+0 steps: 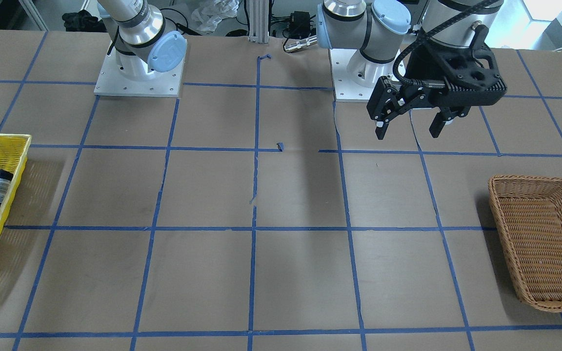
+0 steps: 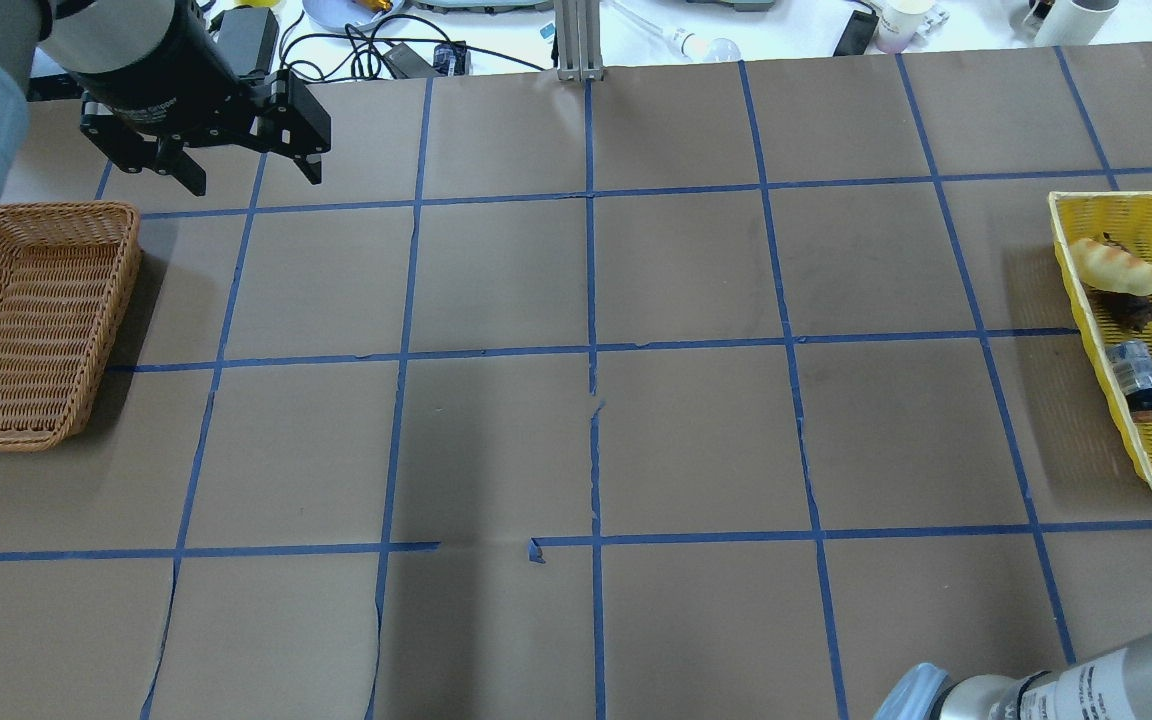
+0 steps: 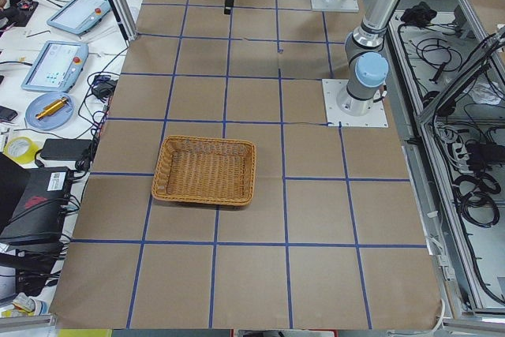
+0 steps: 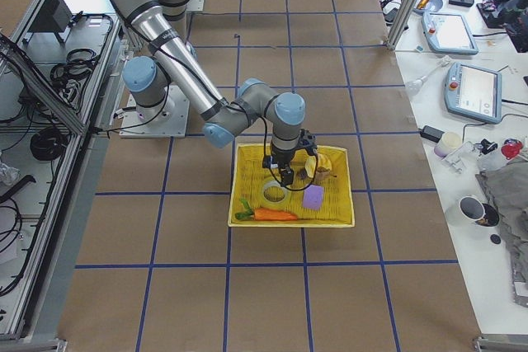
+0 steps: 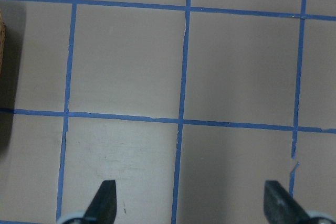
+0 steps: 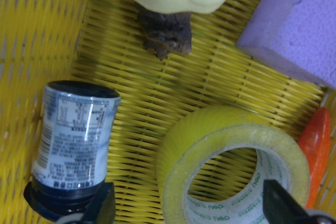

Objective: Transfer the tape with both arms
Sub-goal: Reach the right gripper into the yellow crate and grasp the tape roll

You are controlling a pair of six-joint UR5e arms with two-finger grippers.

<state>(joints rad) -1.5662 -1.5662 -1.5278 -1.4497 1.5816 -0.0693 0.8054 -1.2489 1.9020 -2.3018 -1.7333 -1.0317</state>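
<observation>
The yellow roll of tape (image 6: 236, 166) with its white core lies flat in the yellow basket (image 6: 47, 35), which the exterior right view (image 4: 330, 220) also shows. My right gripper (image 6: 191, 208) is open and hovers just above the roll; one fingertip (image 6: 102, 208) is over the dark bottle's cap, the other (image 6: 281, 205) over the roll's far side. The exterior right view shows the gripper (image 4: 283, 175) over the ring (image 4: 275, 193). My left gripper (image 1: 410, 124) is open and empty above bare table, also seen from overhead (image 2: 246, 180).
The yellow basket also holds a small dark bottle (image 6: 73, 145), a bread roll (image 2: 1121, 265), a purple block (image 6: 294, 24) and a carrot (image 4: 272, 214). An empty brown wicker basket (image 2: 26, 320) stands at the opposite end, near the left gripper. Blue tape lines grid the table.
</observation>
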